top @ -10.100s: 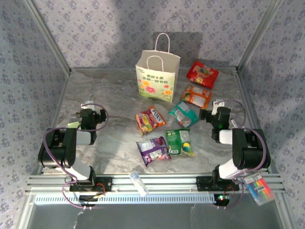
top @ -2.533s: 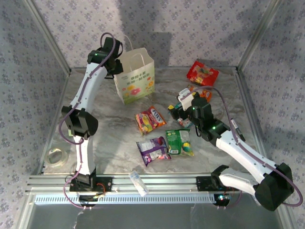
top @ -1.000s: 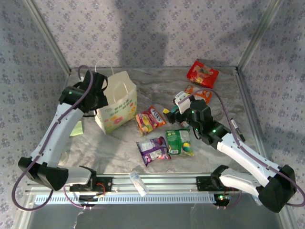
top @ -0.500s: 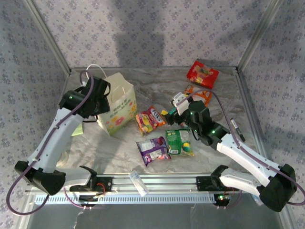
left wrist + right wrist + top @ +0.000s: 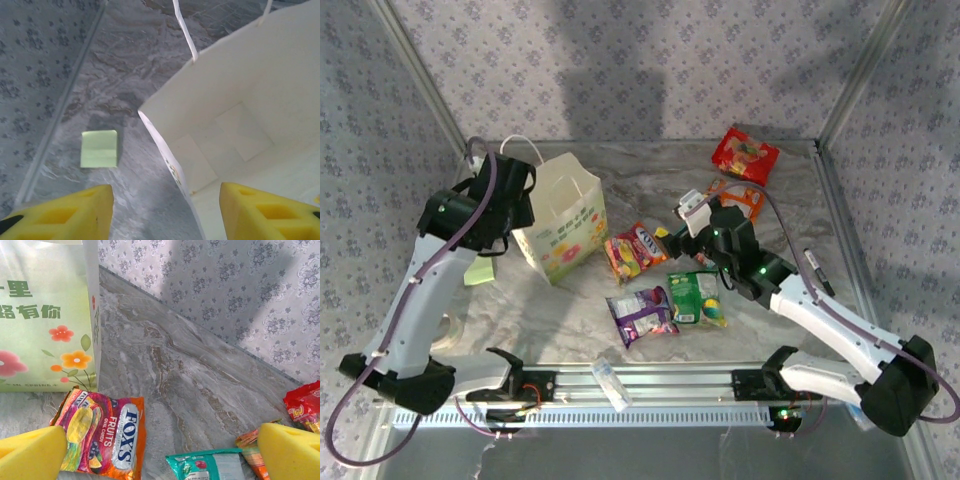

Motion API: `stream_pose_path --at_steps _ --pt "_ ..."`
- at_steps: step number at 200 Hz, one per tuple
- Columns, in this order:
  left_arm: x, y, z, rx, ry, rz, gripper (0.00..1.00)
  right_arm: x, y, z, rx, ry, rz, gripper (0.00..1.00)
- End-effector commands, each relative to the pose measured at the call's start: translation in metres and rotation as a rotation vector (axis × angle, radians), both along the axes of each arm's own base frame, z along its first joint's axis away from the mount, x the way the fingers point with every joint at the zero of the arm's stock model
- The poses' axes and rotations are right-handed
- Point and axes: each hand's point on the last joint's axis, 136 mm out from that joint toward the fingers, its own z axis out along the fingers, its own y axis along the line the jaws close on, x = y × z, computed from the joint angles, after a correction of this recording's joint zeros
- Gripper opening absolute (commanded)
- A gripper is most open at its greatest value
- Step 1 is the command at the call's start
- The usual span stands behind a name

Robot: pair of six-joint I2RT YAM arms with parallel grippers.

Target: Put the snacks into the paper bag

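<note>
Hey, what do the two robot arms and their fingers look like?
The left arm and right arm each have white tubular links, black joints with small green lights, and a loose purple cable alongside. The fingers are blocky yellow foam pads.

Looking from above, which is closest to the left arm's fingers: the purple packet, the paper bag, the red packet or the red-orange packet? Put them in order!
1. The paper bag, right at the left fingers.
2. The red-orange packet, just right of the bag.
3. The purple packet, toward the front.
4. The red packet, far right corner.
</note>
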Motion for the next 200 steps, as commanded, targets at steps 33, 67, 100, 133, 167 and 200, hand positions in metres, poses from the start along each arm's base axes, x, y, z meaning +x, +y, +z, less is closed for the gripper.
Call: stream_pose_path --at_steps 33,67,100,133,167,200 --pt "0.033 0.003 0.001 0.045 -0.003 -0.071 0.60 0.009 0.011 0.014 -0.010 -0.020 -0.001 1.00" --pt "0.054 0.001 -0.005 0.069 0.025 -0.108 0.62 0.013 0.019 0.012 -0.028 -0.018 0.005 1.00" --pt "0.071 -0.002 -0.018 0.076 0.060 -0.129 0.63 0.016 0.024 0.008 -0.048 -0.015 0.003 1.00" --pt "0.081 0.007 -0.027 0.100 0.089 -0.110 0.63 0.017 0.028 0.007 -0.064 -0.019 0.012 1.00" --pt "0.092 0.012 -0.040 0.138 0.129 -0.119 0.63 0.019 0.032 0.006 -0.073 -0.018 0.016 1.00" --pt "0.103 0.008 -0.049 0.134 0.143 -0.158 0.63 0.021 0.037 0.005 -0.081 -0.016 0.025 1.00"
